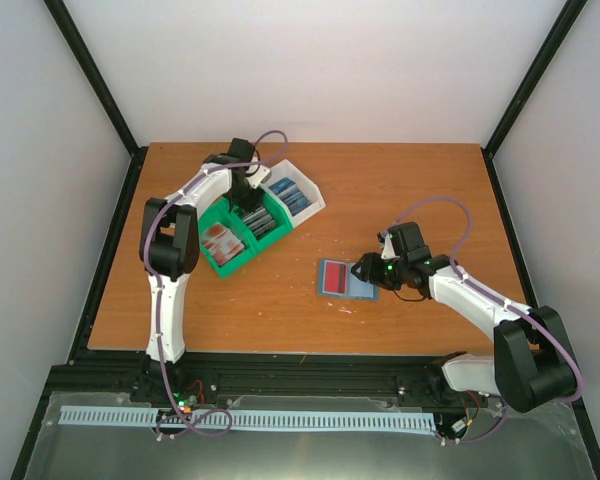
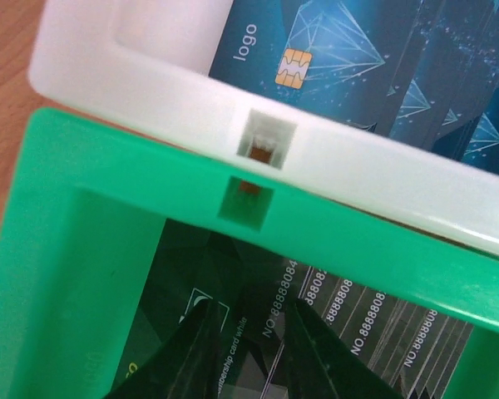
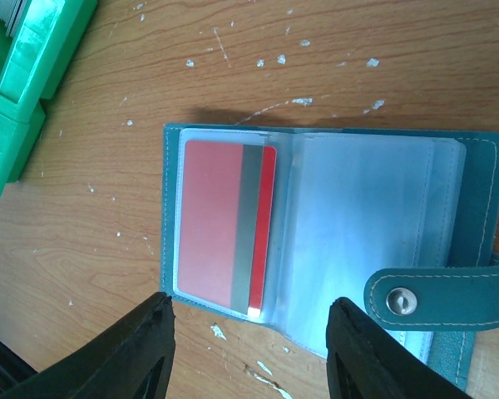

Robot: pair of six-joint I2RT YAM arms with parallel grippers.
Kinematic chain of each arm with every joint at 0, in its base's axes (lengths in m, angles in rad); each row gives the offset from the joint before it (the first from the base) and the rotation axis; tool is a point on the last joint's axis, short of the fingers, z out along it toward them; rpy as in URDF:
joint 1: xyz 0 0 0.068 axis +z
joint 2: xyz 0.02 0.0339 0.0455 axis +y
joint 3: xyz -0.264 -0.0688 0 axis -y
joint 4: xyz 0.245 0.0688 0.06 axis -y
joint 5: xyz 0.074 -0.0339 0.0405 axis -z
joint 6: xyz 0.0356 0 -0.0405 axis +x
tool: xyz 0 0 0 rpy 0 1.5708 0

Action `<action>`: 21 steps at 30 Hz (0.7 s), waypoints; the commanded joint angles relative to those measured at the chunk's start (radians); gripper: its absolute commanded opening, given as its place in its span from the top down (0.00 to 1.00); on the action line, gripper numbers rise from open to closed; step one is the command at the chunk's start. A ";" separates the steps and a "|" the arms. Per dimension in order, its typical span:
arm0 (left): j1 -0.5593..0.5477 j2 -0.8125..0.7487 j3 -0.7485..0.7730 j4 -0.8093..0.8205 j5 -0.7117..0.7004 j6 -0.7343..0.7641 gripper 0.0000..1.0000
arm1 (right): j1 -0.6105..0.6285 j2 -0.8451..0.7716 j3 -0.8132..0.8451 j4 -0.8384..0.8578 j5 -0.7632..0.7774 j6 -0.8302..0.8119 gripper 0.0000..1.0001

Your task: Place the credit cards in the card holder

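Over at the far left of the table [image 1: 400, 190], the left gripper [image 1: 248, 198] is dipped into the green bin [image 2: 91, 191], down in the compartment that holds a stack of dark cards [image 2: 358, 324] printed with rows of numbers. Right against that bin's far wall sits the white bin [image 2: 150, 75], and in it lie blue cards [image 2: 333, 58] with a diamond pattern and a gold chip. From the wrist view its fingers blur into the dark cards, but they are still apart and have not closed on one. A nearer compartment of the green bin holds a few red-and-white cards [image 1: 220, 240]. Well apart from the bins, nearer the middle of the table, the card holder [image 3: 478, 199] lies flat and open, its clear sleeves facing up. One red card [image 3: 212, 224] with a grey stripe already sits in the sleeve on the bin side, and the other sleeve looks empty. The holder's strap [image 3: 437, 295] with its metal snap lies folded across the corner on the other side. The right gripper [image 3: 249, 303] hovers at the holder's edge with its two black fingers spread wide, holding nothing.
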 commanded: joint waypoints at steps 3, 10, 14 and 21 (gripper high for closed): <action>0.017 0.015 0.055 -0.013 -0.028 -0.005 0.76 | 0.009 -0.002 0.000 0.017 0.006 -0.014 0.50; 0.022 0.003 0.052 -0.006 -0.056 -0.013 0.80 | 0.009 -0.002 0.000 0.017 0.007 -0.015 0.50; 0.021 -0.008 0.041 0.012 -0.095 -0.015 0.84 | 0.009 -0.003 0.000 0.019 0.006 -0.014 0.50; 0.021 -0.036 0.008 0.053 -0.132 -0.013 0.88 | 0.009 -0.002 -0.001 0.021 0.007 -0.013 0.50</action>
